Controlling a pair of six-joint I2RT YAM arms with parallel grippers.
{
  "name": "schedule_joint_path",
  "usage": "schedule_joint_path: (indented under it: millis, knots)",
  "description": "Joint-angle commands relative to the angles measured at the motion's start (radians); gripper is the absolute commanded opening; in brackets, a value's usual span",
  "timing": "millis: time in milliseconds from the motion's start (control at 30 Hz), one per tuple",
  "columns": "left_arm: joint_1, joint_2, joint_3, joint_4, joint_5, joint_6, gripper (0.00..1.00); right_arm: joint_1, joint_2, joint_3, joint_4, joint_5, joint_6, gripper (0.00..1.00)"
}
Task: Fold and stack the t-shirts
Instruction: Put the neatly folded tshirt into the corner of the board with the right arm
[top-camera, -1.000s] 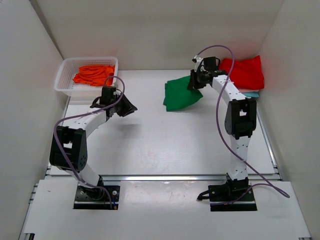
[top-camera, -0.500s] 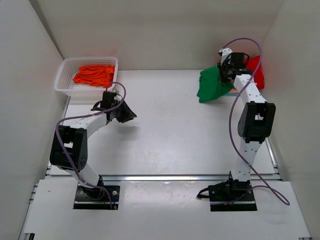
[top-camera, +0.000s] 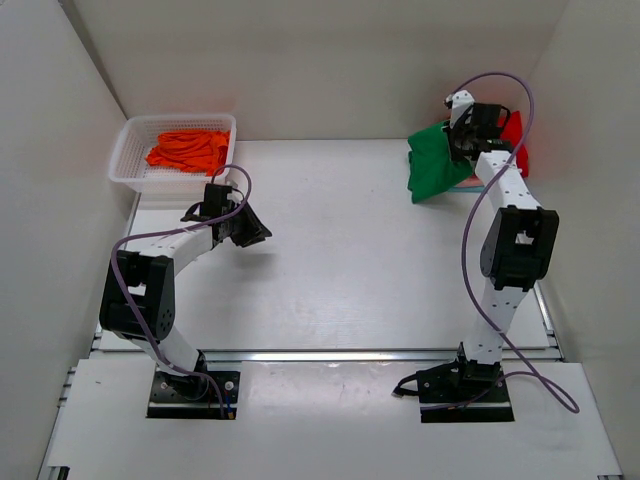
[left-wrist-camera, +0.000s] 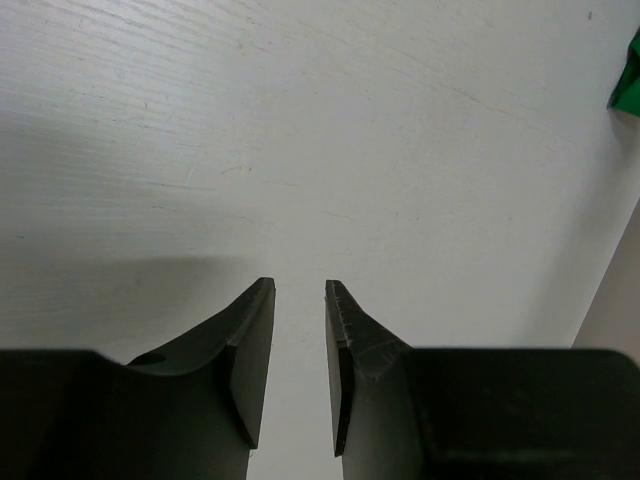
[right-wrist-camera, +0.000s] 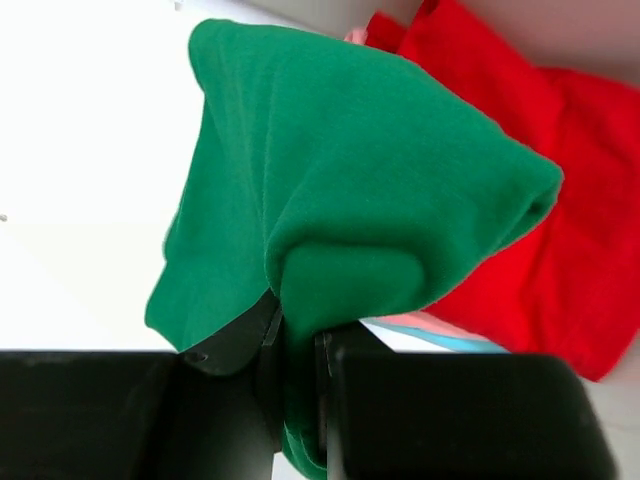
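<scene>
The left arm (top-camera: 182, 241) and right arm (top-camera: 505, 185) match — white links, blocky black joints, black base plates (top-camera: 192, 392). A mauve cable (top-camera: 495, 76) loops along each. The left hand (left-wrist-camera: 300, 290) and right hand (right-wrist-camera: 298, 325) are black, fingers (left-wrist-camera: 245, 350) wedge-shaped.

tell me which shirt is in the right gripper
The green t-shirt, pinched in the right gripper. The red t-shirt lies ungripped behind it, and the orange t-shirt sits in the white basket.
</scene>
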Motion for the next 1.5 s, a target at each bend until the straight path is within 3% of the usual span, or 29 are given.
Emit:
schedule_joint_path:
  millis: [0,300,500,733,1000,1067,1200,1300,1367,1467]
  knots:
    - [0.000,-0.017,0.008,-0.007,0.002,0.021,0.38,-0.015,-0.107,0.087,0.100,-0.009,-0.020,0.00]
    - [-0.007,0.003,0.000,-0.004,-0.005,0.032,0.39,-0.078,-0.139,0.131,0.146,-0.070,0.003,0.00]
    - [-0.010,0.012,-0.009,-0.003,-0.019,0.031,0.39,-0.179,-0.018,0.191,0.210,-0.223,0.072,0.00]
    - [-0.023,0.052,-0.017,0.013,-0.029,0.041,0.39,-0.256,0.236,0.321,0.189,-0.320,0.094,0.00]
    - [-0.036,0.075,-0.006,0.010,-0.026,0.032,0.39,-0.245,0.399,0.421,0.228,-0.208,0.071,0.00]
    - [-0.042,0.067,0.001,0.005,-0.030,0.031,0.39,-0.220,0.413,0.418,0.268,-0.138,0.036,0.00]
    - [-0.044,0.052,0.003,-0.018,-0.030,0.038,0.40,-0.179,0.421,0.409,0.412,0.146,-0.009,0.00]
    - [-0.055,0.047,0.006,-0.009,-0.024,0.023,0.40,-0.173,0.425,0.429,0.429,0.208,0.011,0.01]
    - [-0.056,0.041,0.009,-0.009,-0.024,0.020,0.39,-0.170,0.419,0.435,0.449,0.265,0.023,0.18]
    - [-0.066,0.044,0.021,-0.021,-0.024,0.021,0.40,-0.153,0.404,0.435,0.486,0.432,-0.017,0.70]
